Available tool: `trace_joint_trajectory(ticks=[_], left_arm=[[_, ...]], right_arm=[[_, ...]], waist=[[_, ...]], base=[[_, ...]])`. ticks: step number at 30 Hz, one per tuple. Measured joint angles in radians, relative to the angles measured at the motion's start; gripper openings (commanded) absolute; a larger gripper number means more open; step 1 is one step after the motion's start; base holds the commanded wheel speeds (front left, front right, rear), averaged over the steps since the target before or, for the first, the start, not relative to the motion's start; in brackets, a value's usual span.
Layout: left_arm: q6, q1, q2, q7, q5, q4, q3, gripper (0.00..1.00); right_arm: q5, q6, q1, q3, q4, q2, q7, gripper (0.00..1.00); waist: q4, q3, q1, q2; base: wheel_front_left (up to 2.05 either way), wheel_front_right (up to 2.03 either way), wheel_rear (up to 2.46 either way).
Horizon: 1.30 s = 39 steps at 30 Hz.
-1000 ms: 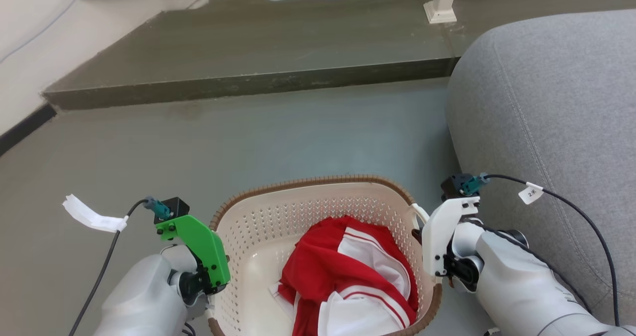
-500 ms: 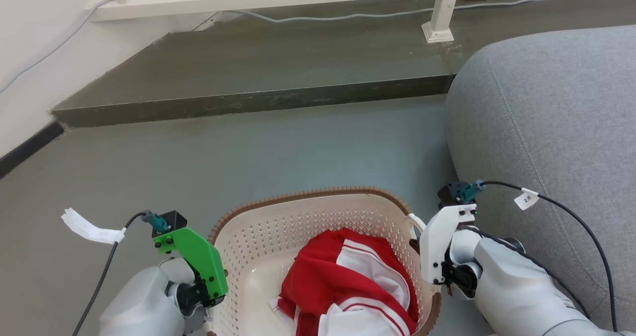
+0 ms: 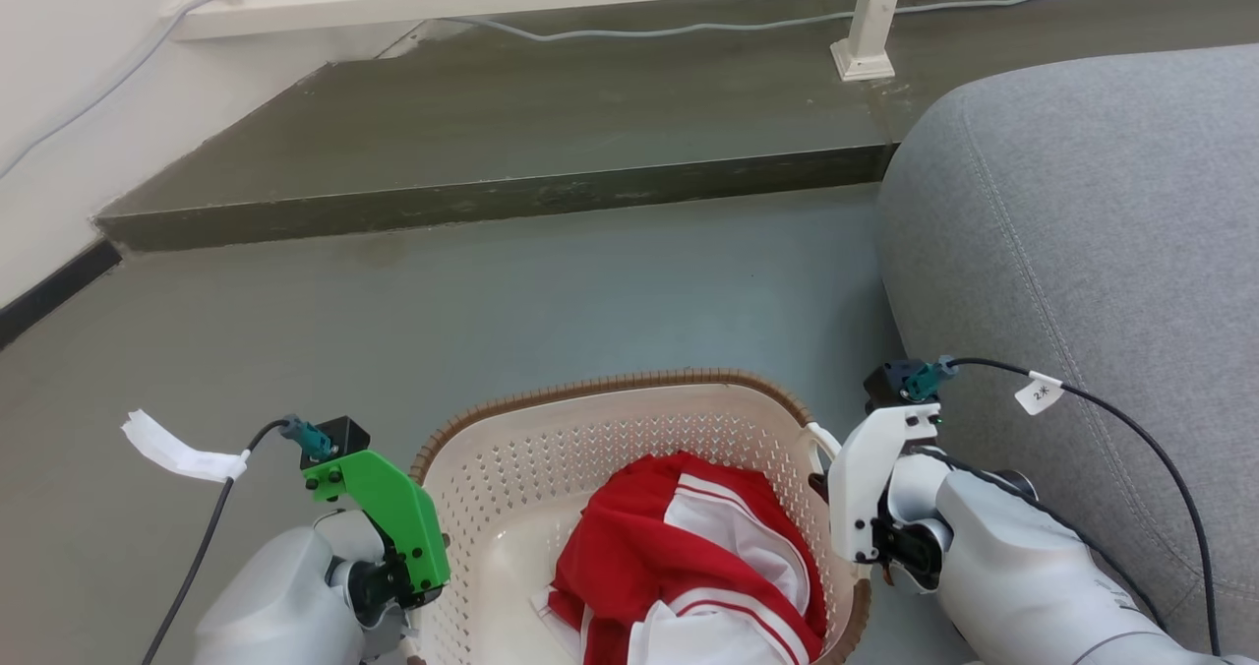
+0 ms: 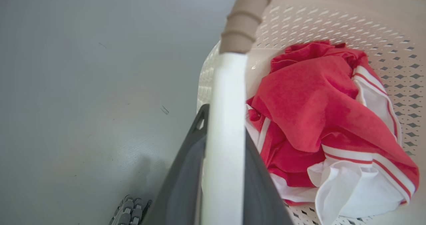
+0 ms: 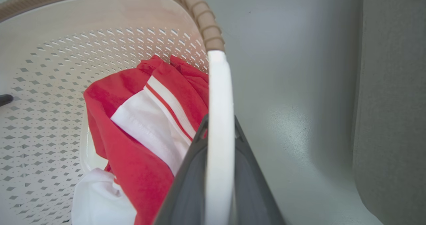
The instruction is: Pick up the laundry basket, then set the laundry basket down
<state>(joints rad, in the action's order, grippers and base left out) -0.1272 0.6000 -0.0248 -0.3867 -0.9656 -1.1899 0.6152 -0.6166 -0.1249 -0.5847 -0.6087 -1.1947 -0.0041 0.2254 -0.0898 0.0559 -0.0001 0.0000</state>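
The laundry basket [image 3: 610, 387], cream with perforated walls and a brown woven-look rim, sits at the bottom middle of the head view between my two arms. A red and white garment [image 3: 679, 547] lies inside it. My left gripper [image 4: 226, 118] is shut on the basket's white left handle [image 4: 224, 145], which runs between its dark fingers [image 4: 186, 175]. My right gripper [image 5: 219, 125] is shut on the white right handle [image 5: 218, 95]. In the head view the left gripper [image 3: 413, 586] sits under a green mount and the right gripper [image 3: 831, 488] under a white one. I cannot tell whether the basket is touching the floor.
A grey sofa [image 3: 1082, 252] stands close on the right, next to my right arm. Ahead, a raised dark step [image 3: 492, 193] crosses the floor, with a white railing post [image 3: 866, 26] and a cable [image 3: 689, 28] on it. Open grey floor [image 3: 541, 301] lies between basket and step.
The whole head picture has shifted downward since a second ago, so the camera moved. Both grippers keep the same hold on the handles. Almost nothing differs from half a second ago.
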Motion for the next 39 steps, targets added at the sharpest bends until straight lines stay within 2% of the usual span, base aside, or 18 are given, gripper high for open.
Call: trace_joint_trajectory(ticks=[26,39], left_arm=[[0.0,0.002,-0.014,0.008,-0.007,0.003,0.015,0.0],[-0.002,0.096,-0.031,0.073,0.04,0.019,0.038,0.0]], right_arm=[[-0.045,0.012,0.0,-0.028,0.019,0.0,-0.001,0.0],[-0.046,0.044,-0.054,-0.03,0.05,0.0,-0.079,0.0]], waist=[[-0.008,0.017,0.0,0.0],[-0.009,0.098,0.0001,0.0]], base=[[0.0,0.0,0.0],[0.0,0.0,0.0]])
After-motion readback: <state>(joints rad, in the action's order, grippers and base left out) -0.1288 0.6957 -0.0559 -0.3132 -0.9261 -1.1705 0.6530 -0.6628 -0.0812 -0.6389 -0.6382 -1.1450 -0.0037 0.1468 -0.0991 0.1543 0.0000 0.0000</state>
